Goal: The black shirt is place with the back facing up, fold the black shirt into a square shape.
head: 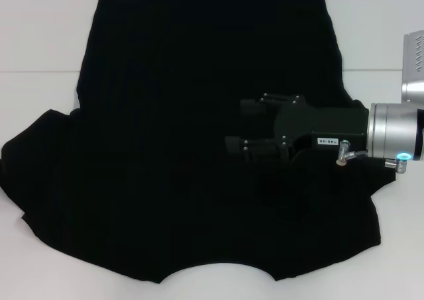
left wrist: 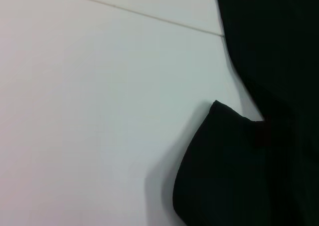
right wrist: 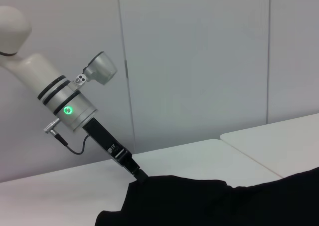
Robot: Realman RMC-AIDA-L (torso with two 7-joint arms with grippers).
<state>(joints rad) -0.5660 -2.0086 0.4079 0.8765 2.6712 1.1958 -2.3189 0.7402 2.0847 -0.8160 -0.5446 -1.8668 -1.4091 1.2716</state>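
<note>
Jaws of my right gripper (head: 236, 124) stand apart, pointing left, with nothing visibly between them; black fingers over black cloth, so I read this with some caution. That gripper sits over the right-centre of the black shirt (head: 165, 114), above it or touching; which, I cannot tell. The left gripper (right wrist: 135, 173) is outside the head view. The right wrist view shows it reaching down to the shirt's edge at the left side, and whether it has hold of the cloth I cannot tell. The shirt lies spread on the white bench (head: 40, 48), hem at the far side, neck cut-out at the near edge, left sleeve (head: 26, 161) splayed out to the left. No lettering shows, consistent with back facing up. The left wrist view shows one sleeve corner lying on bare bench, slightly lifted at its tip. Progress, my judgement: essentially at the start. The outline is the full shirt shape, no clean folded edge anywhere. The right sleeve area looks drawn in further than the left one, but whether cloth is doubled over there I cannot tell. Left to do: sleeves and sides folded inward to make a strip, then the length folded hem-to-collar until the shape is square.
</note>
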